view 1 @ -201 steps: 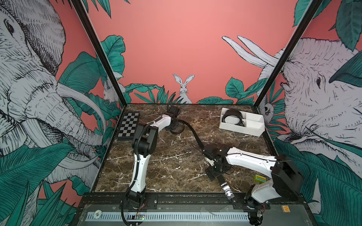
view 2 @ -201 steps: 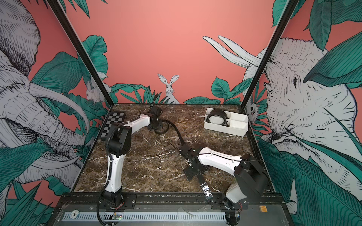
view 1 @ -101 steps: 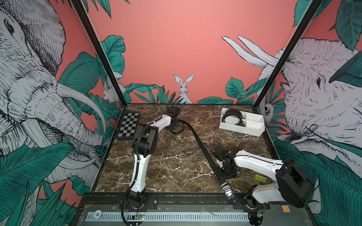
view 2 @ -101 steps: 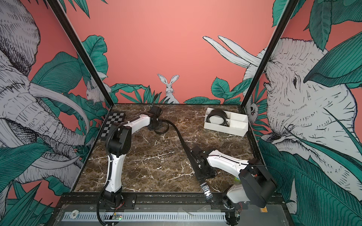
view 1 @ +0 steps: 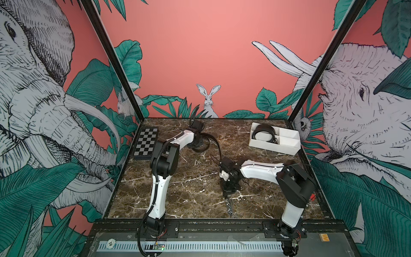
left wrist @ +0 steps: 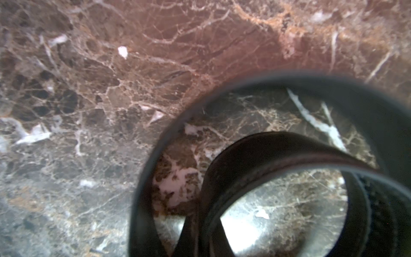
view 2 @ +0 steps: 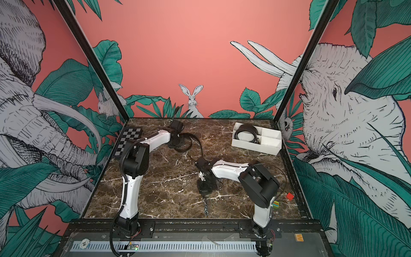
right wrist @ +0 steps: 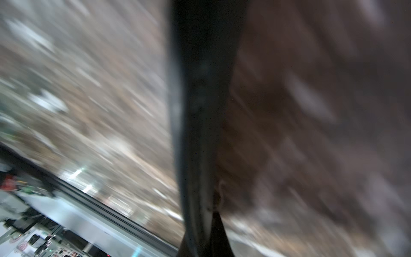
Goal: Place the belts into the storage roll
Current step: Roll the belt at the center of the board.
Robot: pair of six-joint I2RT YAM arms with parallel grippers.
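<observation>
Judging by the layout, the step in hand was gathering a loose belt (view 1: 217,148) into a coil, ahead of any carry. Board (view 1: 145,143) lay well off to the left of the left gripper (view 1: 196,139), not involved.

Left fingers were together. Pads hidden in both top views and outside the left wrist view. The belt (left wrist: 278,151) curled right up toward them there, so I took them as pinched on its coiled end.

From those fingers the strap arced away over the table (view 1: 178,195) and ran to the right gripper (view 1: 229,192), passing under or between its fingers. Buckle end (view 1: 229,207) lay just beyond them, toward the front rail. Right wrist view was smeared: belt (right wrist: 200,111) ran down its middle, but whether the right fingers stood apart or had clamped the strap could not be told.

Tray (view 1: 287,151) sat well apart from both sets of fingers, beyond the right gripper toward the back corner. One stored belt (view 1: 264,133) lay coiled in the end compartment nearest the left fingers; the other compartments looked bare. Third belt not found.

Next move, as I judged it: a sure hold near the buckle, then feeding the strap toward the left fingers to tighten the coil. Slack looked floppy and might spring open. Only a compact coil would drop between the tray walls.
</observation>
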